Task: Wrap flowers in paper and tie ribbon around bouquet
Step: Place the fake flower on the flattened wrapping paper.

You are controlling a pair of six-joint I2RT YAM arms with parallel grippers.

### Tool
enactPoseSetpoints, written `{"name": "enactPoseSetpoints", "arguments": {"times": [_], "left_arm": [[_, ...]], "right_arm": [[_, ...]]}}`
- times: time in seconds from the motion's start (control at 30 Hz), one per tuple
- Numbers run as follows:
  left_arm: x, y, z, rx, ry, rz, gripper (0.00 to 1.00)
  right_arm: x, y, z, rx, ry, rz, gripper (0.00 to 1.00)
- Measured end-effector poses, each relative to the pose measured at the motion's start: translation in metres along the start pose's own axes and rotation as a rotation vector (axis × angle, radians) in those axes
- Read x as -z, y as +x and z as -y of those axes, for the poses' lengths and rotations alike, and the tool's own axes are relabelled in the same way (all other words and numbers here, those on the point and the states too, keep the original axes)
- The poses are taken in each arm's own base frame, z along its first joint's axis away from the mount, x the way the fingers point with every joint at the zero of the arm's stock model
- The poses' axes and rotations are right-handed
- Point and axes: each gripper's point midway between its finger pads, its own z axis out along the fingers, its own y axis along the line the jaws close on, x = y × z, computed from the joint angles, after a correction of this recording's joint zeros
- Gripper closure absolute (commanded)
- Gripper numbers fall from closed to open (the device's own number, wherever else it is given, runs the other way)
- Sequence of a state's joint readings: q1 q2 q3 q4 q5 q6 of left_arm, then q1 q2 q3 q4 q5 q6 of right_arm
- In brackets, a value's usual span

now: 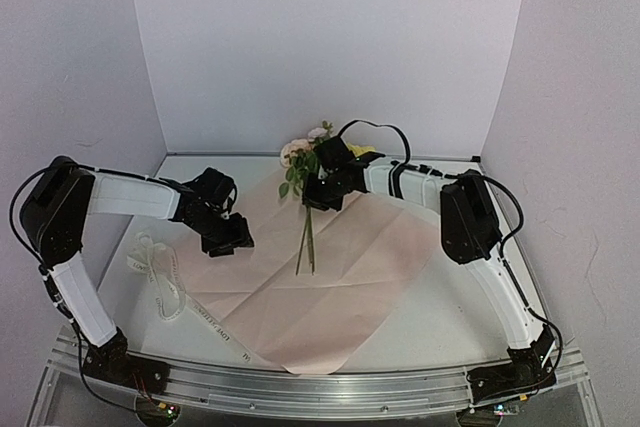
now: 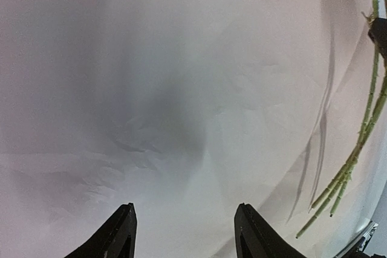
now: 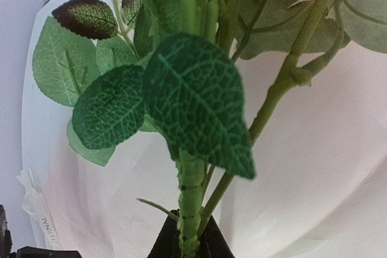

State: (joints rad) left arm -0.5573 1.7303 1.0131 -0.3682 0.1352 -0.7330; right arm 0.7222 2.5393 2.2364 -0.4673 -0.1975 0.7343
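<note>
Overhead, a large thin sheet of pink tissue-like paper (image 1: 330, 287) is lying spread flat on the white desk (image 1: 450, 317), with one corner pointing toward the arm bases. A small bunch of artificial flowers (image 1: 305, 162), with pale pink and yellow blooms, green leaves and long thin green stems, is sitting over the paper's far part. Its blooms are pointing toward the back wall and its stems are trailing toward the sheet's middle. The right end effector (image 1: 323, 195) is clenching the flowers just below the leaves. The left end effector (image 1: 228, 239) is hanging over the paper's left edge, well apart from the flowers. A long narrow cream ribbon (image 1: 160, 272) with printed lettering is lying loose on the desk left of the paper.

Through the left wrist camera, the left end effector (image 2: 184, 237) is standing released. Its two black fingers (image 2: 121, 237) are apart with nothing between them, pointing over bare paper (image 2: 181, 89). The stems of the flowers (image 2: 357, 149) are showing at the right edge, away from the fingers.

Through the right wrist camera, the right end effector (image 3: 188, 243) is grasping the flowers (image 3: 193, 101) by the stems, with the leaves fanning out close to the lens. The paper (image 3: 314, 191) is lying behind them, and the ribbon (image 3: 39, 212) is showing at lower left.
</note>
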Motion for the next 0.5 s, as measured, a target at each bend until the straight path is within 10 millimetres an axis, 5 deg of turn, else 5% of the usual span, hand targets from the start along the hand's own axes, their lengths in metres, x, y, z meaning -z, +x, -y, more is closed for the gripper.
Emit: {"name": "enactPoseSetpoints", "arguments": {"times": [0.27,0.33,0.5], "left_arm": [[-0.017,0.007,-0.013,0.01,-0.032,-0.036,0.43],[-0.017,0.006,-0.013,0.009,-0.026,-0.035,0.43],[-0.017,0.004,-0.013,0.002,-0.017,-0.034,0.43]], "right_arm": [[-0.001,0.013,-0.014,0.002,-0.022,-0.02,0.97],[-0.001,0.014,-0.015,-0.001,-0.024,-0.022,0.8],[-0.002,0.015,-0.019,-0.003,-0.033,-0.02,0.57]]}}
